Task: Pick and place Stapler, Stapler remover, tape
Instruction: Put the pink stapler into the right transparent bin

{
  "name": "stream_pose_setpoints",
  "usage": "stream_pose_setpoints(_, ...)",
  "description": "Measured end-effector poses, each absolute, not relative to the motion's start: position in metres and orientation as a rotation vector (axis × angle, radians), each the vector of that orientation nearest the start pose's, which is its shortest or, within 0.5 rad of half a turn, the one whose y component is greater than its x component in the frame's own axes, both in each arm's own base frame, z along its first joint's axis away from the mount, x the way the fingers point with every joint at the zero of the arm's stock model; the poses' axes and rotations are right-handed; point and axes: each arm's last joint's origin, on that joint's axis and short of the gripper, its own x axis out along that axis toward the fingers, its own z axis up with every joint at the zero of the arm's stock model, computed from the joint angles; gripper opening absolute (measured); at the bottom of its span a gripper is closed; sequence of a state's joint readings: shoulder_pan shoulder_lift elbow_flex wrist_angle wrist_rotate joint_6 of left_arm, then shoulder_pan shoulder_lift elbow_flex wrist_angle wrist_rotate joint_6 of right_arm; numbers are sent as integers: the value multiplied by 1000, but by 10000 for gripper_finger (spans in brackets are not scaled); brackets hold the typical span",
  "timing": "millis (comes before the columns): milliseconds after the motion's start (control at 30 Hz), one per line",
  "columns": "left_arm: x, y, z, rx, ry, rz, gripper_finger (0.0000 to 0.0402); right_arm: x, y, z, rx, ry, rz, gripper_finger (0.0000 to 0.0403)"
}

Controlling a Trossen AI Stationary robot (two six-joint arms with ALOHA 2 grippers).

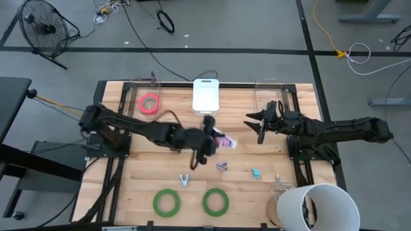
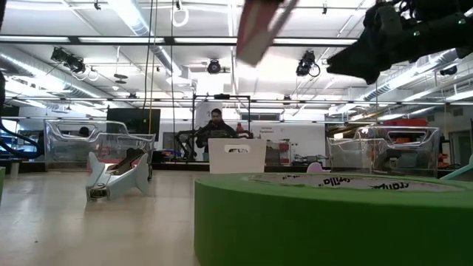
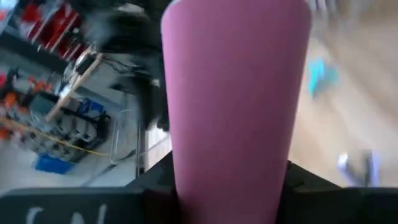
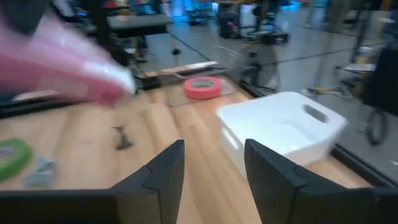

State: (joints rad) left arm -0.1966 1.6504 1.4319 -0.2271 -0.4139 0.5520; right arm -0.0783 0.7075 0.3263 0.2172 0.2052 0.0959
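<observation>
My left gripper (image 1: 210,140) is over the middle of the table, shut on a pink stapler (image 1: 225,143), which fills the left wrist view (image 3: 236,93) and shows high up in the low view (image 2: 259,29). My right gripper (image 1: 255,123) hangs open and empty to the stapler's right, its fingers apart in its wrist view (image 4: 214,149). A red-pink tape roll (image 1: 149,103) lies flat at the far left. Two green tape rolls (image 1: 166,202) (image 1: 216,201) lie flat near the front edge. Small metal staple removers (image 1: 185,180) (image 1: 223,167) lie between them and the stapler. My left gripper pinches one end of the stapler (image 3: 233,177) between its two fingers (image 3: 155,180). The stapler's pink body runs on from the fingers along their line. It is lifted clear of the table and hangs tilted in the low view.
A white bin (image 1: 207,95) stands at the far middle. A white bucket (image 1: 318,205) stands at the front right corner. A small teal thing (image 1: 255,172) lies right of the staple removers. Clear plastic trays (image 2: 89,140) stand at the back. A person (image 2: 216,125) is beyond the table.
</observation>
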Motion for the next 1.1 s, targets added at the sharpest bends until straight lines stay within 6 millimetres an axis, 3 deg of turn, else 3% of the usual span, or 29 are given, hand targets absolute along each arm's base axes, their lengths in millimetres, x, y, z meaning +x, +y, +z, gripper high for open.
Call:
stream_pose_setpoints(133,353,-40,374,445,333,146,127,165,-13,232,63,72,-240,166)
stream_pose_setpoints(333,336,4,399,148,225,130,127,171,-4,241,9,-36,-176,166)
stream_pose_setpoints(433,336,18,398,67,225,87,127,176,-2,243,-1,-80,-162,171)
stream_pose_setpoints(567,347,26,381,19,253,50,127,186,-1,242,-10,-56,-153,193)
stream_pose_setpoints(833,376,25,359,16,207,-22,127,218,1,252,-27,-13,-117,248)
stream_pose_setpoints(1100,389,26,342,7,240,-36,127,239,3,256,-35,-3,-68,265)
